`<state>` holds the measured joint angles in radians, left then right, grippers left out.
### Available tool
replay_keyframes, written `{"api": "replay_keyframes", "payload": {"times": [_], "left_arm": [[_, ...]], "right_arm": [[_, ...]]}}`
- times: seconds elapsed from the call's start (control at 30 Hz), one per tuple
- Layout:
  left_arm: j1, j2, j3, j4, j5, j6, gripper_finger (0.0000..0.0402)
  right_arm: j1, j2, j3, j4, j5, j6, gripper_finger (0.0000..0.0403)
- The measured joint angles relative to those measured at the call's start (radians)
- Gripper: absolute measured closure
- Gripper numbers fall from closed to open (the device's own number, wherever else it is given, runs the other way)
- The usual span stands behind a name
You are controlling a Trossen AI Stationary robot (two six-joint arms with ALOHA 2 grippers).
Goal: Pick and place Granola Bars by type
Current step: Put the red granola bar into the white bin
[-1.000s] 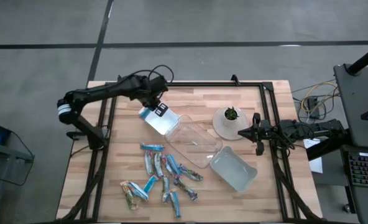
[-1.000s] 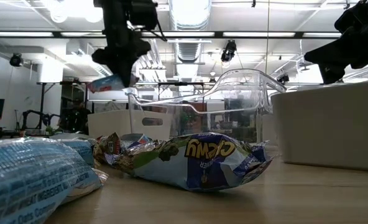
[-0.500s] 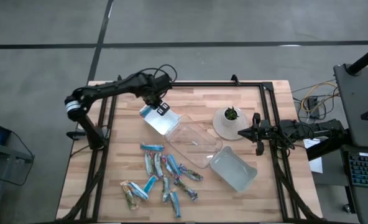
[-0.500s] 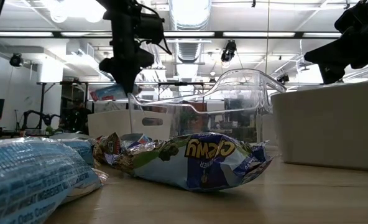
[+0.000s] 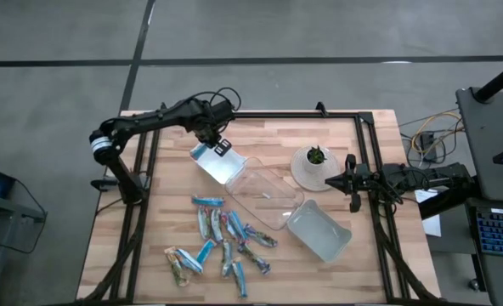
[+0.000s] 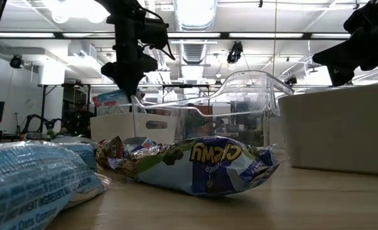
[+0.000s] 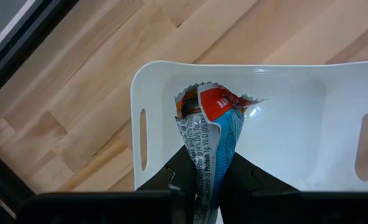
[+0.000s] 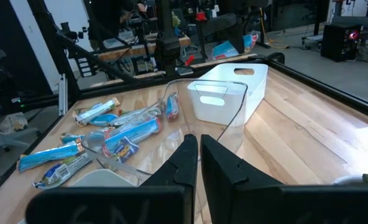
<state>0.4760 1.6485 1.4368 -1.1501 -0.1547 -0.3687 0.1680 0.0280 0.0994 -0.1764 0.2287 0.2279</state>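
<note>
We could not read much of the bar held by the left gripper (image 7: 206, 177): in the left wrist view its fingers (image 7: 174, 177) pinched a silvery-blue granola bar (image 7: 210, 134), whose lower end was cut off behind the fingers, and only its crimped red-and-blue top showed clearly, over the inside of a white tray (image 7: 165, 81). In the high view that same gripper (image 5: 211, 140) sat in the upper left of the frame over the tray (image 5: 220, 163), and the bar was only a small blue patch at the tray's near corner. In the low view the bar (image 6: 112, 99) hung at upper left below the dark gripper (image 6: 126, 73), partly lost against the room's clutter. The right gripper (image 5: 350, 183) waited at the right edge of the counter (image 5: 345, 136), and in the right wrist view its fingers (image 8: 185, 155) were pressed together with nothing between them. The loose granola bars (image 5: 226, 242) lay heaped in the lower centre of the high view, overlapping so that we could not count them or sort their wrappers surely. A clear tray (image 5: 264, 197) lay in the middle, hard to trace against the wood, with another white tray (image 5: 319, 231) to its lower right and a small potted plant (image 5: 316, 157) at right of centre. In the low view one chewy-labelled bar (image 6: 205, 163) blocked the foreground, hiding the pile behind.
</note>
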Motion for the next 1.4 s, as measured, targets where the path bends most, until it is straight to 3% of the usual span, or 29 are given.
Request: {"api": "replay_keyframes", "payload": {"times": [0.23, 0.5, 1.03, 1.4], "left_arm": [[0.002, 0.000, -0.001, 0.002, 0.000, -0.017, 0.0366], [0.004, 0.000, -0.002, -0.009, 0.001, -0.017, 0.0329], [0.004, 0.000, -0.002, -0.025, 0.008, -0.019, 0.0325], [0.004, 0.000, -0.002, 0.118, 0.028, -0.006, 0.0325]], "right_arm": [[0.000, 0.000, 0.000, 0.000, 0.000, 0.000, 0.0390], [0.000, 0.000, 0.000, 0.000, 0.000, 0.000, 0.0390], [0.000, 0.000, 0.000, 0.000, 0.000, 0.000, 0.0390], [0.000, 0.000, 0.000, 0.000, 0.000, 0.000, 0.0390]]}}
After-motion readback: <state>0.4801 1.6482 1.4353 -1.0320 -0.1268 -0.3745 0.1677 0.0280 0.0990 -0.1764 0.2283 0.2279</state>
